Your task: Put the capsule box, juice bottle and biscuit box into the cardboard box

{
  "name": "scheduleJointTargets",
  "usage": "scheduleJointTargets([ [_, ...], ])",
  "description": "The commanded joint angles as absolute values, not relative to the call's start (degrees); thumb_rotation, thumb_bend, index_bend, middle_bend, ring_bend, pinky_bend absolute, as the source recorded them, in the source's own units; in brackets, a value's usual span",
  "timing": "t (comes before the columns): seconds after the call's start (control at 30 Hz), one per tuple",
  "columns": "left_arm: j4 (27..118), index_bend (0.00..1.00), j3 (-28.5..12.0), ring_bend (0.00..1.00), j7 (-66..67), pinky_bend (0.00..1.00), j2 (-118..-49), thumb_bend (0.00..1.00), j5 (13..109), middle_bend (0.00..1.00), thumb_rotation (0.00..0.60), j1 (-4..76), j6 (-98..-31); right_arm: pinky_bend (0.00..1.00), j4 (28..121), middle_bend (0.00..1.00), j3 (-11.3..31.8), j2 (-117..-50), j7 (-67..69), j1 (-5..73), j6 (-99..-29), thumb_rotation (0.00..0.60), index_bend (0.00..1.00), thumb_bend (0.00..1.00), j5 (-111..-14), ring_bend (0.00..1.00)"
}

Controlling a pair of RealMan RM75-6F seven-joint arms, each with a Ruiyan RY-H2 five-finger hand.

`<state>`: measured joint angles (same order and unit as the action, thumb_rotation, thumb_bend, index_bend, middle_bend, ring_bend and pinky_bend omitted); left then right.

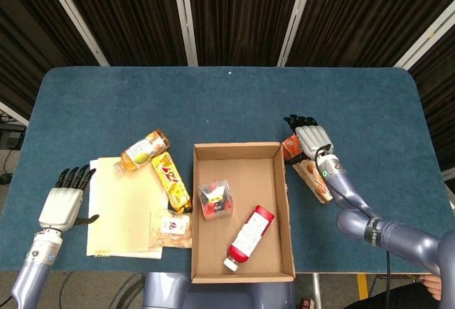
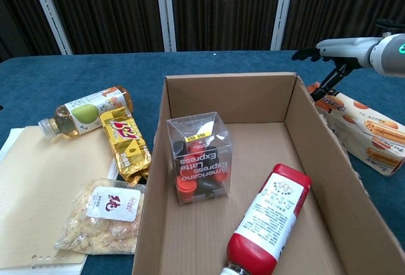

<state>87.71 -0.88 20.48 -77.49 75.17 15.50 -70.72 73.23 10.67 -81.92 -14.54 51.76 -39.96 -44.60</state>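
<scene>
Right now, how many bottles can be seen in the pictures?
2. The white-capped juice bottle lies inside the cardboard box, front right; the pear drink bottle lies on the table left of it.

Blue-topped table (image 1: 227, 103), dark slatted wall (image 1: 234, 11) behind, pale vertical strips (image 1: 183, 14)

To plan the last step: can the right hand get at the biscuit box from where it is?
Probably yes. The right hand is spread over the biscuit box, which lies outside the cardboard box, with nothing between them.
</scene>
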Motion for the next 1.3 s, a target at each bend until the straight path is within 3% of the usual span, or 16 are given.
scheduleJointTargets([
  [0.03,87.9,0.0,-0.6,0.0,20.2,0.0,-77.3,0.0,75.8,0.0,0.503,15.5,-70.8,0.0,75.0,0.0,10.7,-81.8,-15.5,51.9,-40.8,0.6,0.0,0.0,-43.3,0.0],
  [0.47,88.2,0.0,0.3,0.0,18.2,0.0,-76.0,0.0,77.9,0.0,0.501,14.5,-72.4,0.0,78.0,0.0,9.2,-82.9,-18.8,52.1,-43.2,0.6,0.0,0.0,-41.1,0.0],
  [1.3,87.1,0.0,-0.7,0.0,21.1,0.0,-78.0,0.0,75.2,0.0,0.503,15.0,-70.6,0.0,62.0,0.0,9.4,-85.0,-9.6,50.5,-32.0,0.6,0.0,0.0,-42.1,0.0],
])
